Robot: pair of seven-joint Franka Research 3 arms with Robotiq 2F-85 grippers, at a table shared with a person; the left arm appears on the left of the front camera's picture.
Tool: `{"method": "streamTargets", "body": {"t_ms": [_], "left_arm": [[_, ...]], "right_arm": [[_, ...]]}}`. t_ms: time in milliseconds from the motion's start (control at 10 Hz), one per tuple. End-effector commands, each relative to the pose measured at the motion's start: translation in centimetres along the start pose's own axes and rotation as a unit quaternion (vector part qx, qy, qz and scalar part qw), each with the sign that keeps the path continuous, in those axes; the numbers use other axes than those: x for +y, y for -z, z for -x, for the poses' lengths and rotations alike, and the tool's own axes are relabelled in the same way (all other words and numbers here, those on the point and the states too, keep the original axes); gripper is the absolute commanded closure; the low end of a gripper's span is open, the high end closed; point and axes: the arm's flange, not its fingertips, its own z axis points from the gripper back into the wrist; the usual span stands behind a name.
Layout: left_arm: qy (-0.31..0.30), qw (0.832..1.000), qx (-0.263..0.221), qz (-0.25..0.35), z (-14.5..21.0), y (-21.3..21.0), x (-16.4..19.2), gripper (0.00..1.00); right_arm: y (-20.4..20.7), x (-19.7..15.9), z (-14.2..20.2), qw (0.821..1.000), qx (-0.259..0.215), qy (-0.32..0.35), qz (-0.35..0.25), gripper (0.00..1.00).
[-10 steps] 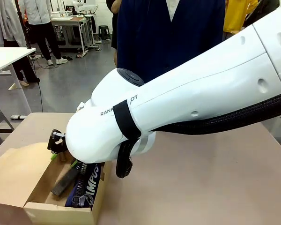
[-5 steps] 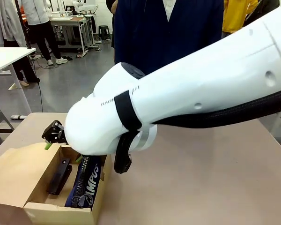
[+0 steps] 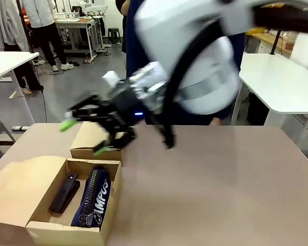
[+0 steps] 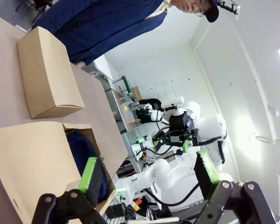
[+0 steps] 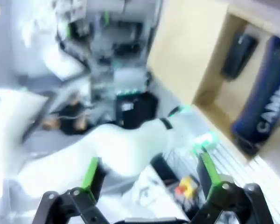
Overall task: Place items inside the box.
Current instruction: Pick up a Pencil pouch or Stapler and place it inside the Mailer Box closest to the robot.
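Observation:
The open cardboard box (image 3: 66,233) stands at the table's front left corner. Inside it lie a black stapler (image 3: 64,193) and a navy zip pouch with white lettering (image 3: 93,197), side by side. My right gripper (image 3: 85,137) hangs above and behind the box, open, with nothing between its green pads. The blurred right wrist view shows the same open gripper (image 5: 149,171) with the stapler (image 5: 238,50) and the pouch (image 5: 266,100) in the box (image 5: 191,51) far off. My left gripper (image 4: 147,170) is open and holds nothing; the box flap (image 4: 28,163) and the pouch (image 4: 81,144) lie beyond it.
A small closed cardboard box (image 3: 92,137) sits on the table just behind the open one, and it is also in the left wrist view (image 4: 46,74). A person in a navy top (image 3: 143,41) stands at the far edge. The brown tabletop (image 3: 220,189) stretches right.
My right gripper opened and let go of the stapler, which now lies in the box. The right arm then swung up and back, away from the box.

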Motion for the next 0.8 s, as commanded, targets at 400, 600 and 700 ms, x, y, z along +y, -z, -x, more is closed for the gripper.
{"method": "streamTargets", "body": {"t_ms": [400,600,700], "left_arm": [[0.01,1.0,-0.002,0.008,0.1,0.1,-0.2,0.0],[0.01,1.0,-0.002,0.008,0.1,0.1,-0.2,0.0],[0.01,1.0,-0.002,0.008,0.1,0.1,-0.2,0.0]], "right_arm": [[-18.8,-16.3,9.5,0.993,0.1,0.035,-0.043,0.0],[-19.8,-16.3,9.7,0.99,0.112,0.071,-0.039,0.0],[-19.8,-16.3,9.7,0.99,0.112,0.071,-0.039,0.0]]}}
